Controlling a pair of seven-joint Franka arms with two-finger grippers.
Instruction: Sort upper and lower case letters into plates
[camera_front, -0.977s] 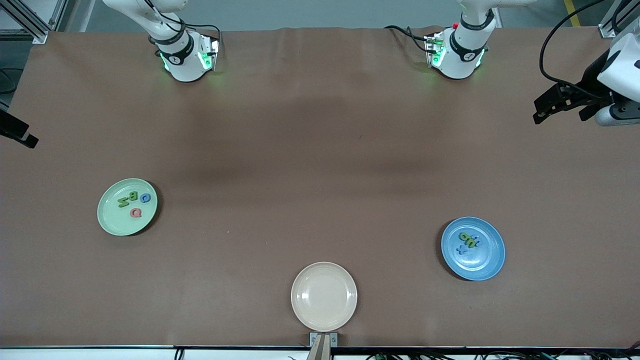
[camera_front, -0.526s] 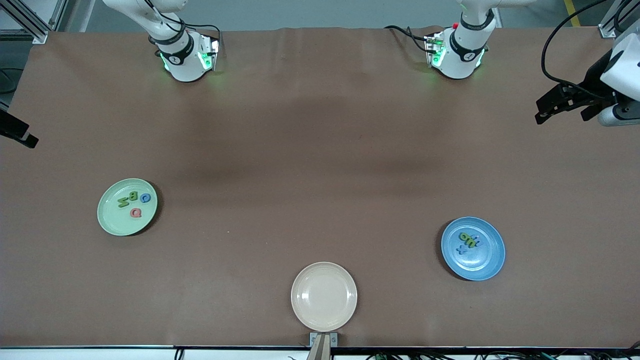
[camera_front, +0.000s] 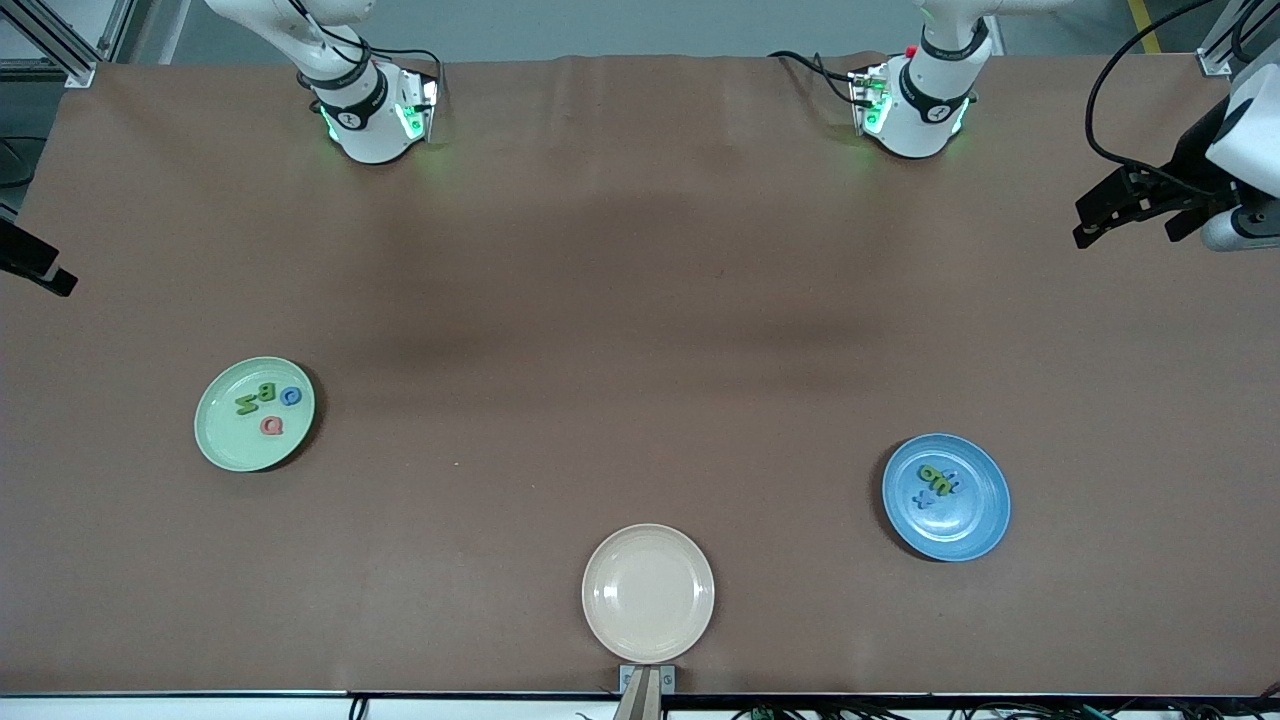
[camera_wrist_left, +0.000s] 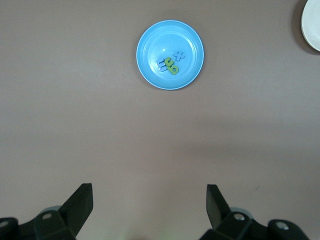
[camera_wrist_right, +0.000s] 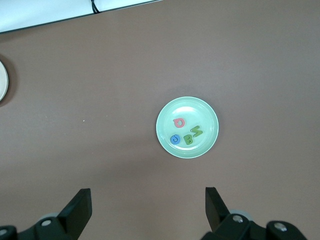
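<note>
The mint green plate (camera_front: 235, 445) lies toward the right arm's end of the table and holds several letters (camera_front: 265, 400) in green, blue and red. The right wrist view shows this plate (camera_wrist_right: 197, 112) from high above. The blue plate (camera_front: 960, 525) lies toward the left arm's end with several small green and blue letters (camera_front: 938, 480) in it. The left wrist view also shows the blue plate (camera_wrist_left: 170, 77). My left gripper (camera_front: 1085, 225) hangs open and empty over bare table at the left arm's end; its fingers (camera_wrist_left: 82, 200) stand wide apart. My right gripper (camera_wrist_right: 148, 200) is open and empty too, high over its end.
A cream-beige plate (camera_front: 648, 593) lies at the table's edge nearest the front camera, midway between the two ends, with nothing in it. Both arm bases (camera_front: 370, 110) stand along the table's farthest edge. Brown cloth covers the table (camera_front: 640, 330).
My left gripper has drifted slightly outward toward the left arm's end of the table. The right arm, the plates and the letters have not moved.
</note>
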